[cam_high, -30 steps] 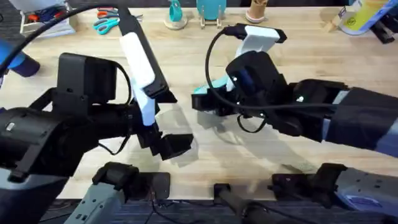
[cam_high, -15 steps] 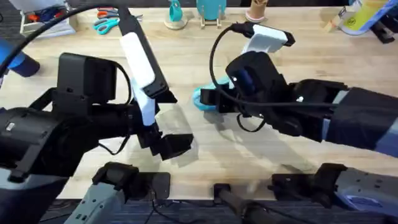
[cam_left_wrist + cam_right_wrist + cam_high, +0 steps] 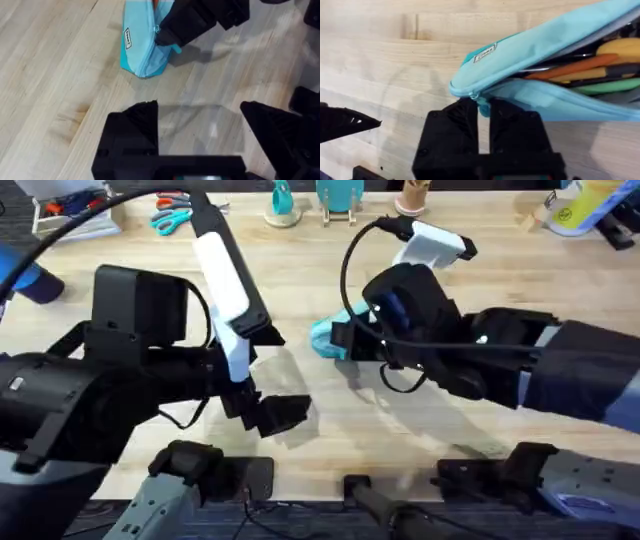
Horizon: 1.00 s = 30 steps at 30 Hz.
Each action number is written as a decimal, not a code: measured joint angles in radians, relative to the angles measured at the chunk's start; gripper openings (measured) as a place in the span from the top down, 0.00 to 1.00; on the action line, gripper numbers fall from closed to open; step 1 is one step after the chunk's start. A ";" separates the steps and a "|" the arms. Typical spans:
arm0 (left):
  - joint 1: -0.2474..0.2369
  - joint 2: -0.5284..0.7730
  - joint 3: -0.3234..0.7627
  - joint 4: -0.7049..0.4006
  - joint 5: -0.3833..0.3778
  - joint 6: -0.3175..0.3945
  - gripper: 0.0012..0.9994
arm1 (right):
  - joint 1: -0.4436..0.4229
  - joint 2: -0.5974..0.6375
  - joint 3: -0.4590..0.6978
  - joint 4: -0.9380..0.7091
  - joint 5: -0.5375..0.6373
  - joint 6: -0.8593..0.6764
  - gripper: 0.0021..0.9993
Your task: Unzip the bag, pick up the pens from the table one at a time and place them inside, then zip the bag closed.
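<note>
You had a light blue soft fabric pencil pouch [image 3: 540, 47] lying on the light wooden plank table [image 3: 45, 65], near the middle, under the right arm. Judged from its sagging walls, it was light and limp: it would slide or fold under any sideways pull, so the only firm place to take it was the small zipper tab at its closed end, with the fabric beside it as a place to brace.

In the right wrist view the mouth gaped open, and inside lay an orange pen [image 3: 570, 67] and a green pen [image 3: 612, 86] beside other slim items, so the loading looked done and the zipping was the step in hand.

Your right end effector [image 3: 482, 107] had its black fingers drawn nearly together, pinching the light blue pull tab at the pouch's corner. The left wrist view showed the same grip from farther off.

Your left end effector [image 3: 200, 130] hung with its fingers spread wide, holding nothing, over bare table near the pouch but apart from it. You would likely want it bracing the far fabric, or the pouch would drag with the zipper.
</note>
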 joint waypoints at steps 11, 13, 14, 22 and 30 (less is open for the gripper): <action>0.000 0.000 0.000 0.000 0.000 0.000 0.00 | 0.000 0.000 0.000 -0.002 -0.003 0.017 0.97; 0.000 0.000 0.000 0.000 0.000 0.000 0.00 | 0.000 -0.006 0.000 -0.004 -0.004 0.018 0.97; 0.000 0.000 0.000 0.000 0.000 0.000 0.00 | 0.000 -0.013 0.000 -0.007 -0.006 0.018 0.97; 0.000 0.000 0.000 0.000 0.000 0.000 0.00 | -0.001 -0.112 0.000 -0.010 -0.023 0.021 0.97; 0.000 0.000 0.000 0.000 0.000 0.000 0.00 | -0.012 -0.127 0.000 0.012 -0.051 0.024 0.97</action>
